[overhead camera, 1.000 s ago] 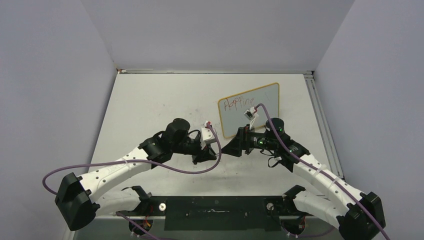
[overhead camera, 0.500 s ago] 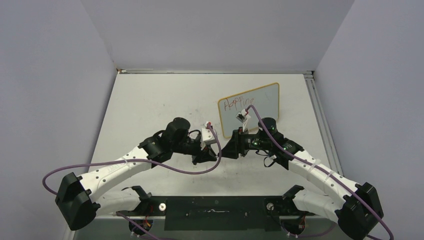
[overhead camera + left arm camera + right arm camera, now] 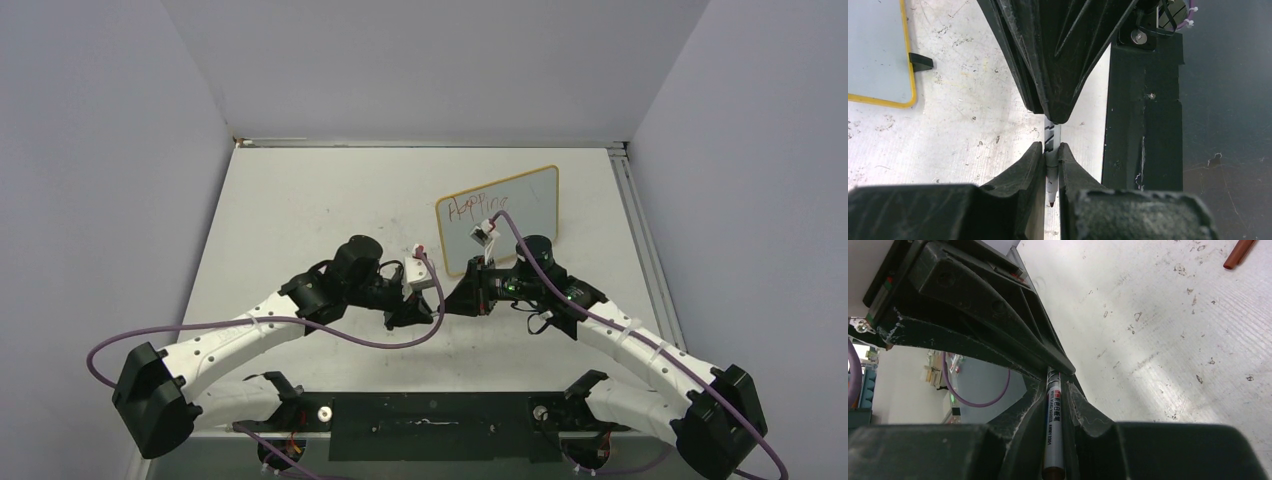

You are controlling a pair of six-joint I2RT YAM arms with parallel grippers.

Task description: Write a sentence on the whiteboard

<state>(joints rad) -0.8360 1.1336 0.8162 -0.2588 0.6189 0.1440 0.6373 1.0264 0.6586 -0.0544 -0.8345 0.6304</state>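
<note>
Left hand and right hand both clench the marker; whiteboard reads "Happine".

White table between grey walls; black base plate at near edge. Right of centre, whiteboard with yellow frame, set at a slant, right end further back. Along its upper part, the sentence in thin red marker, one line only, roughly "Happine", rest not legible. Lower left part of board hidden behind right arm's wrist. Just in front of board, left gripper and right gripper nose to nose, tips near touching; jaw state unreadable from above. Purple cable looped along left arm, another along right arm
</note>
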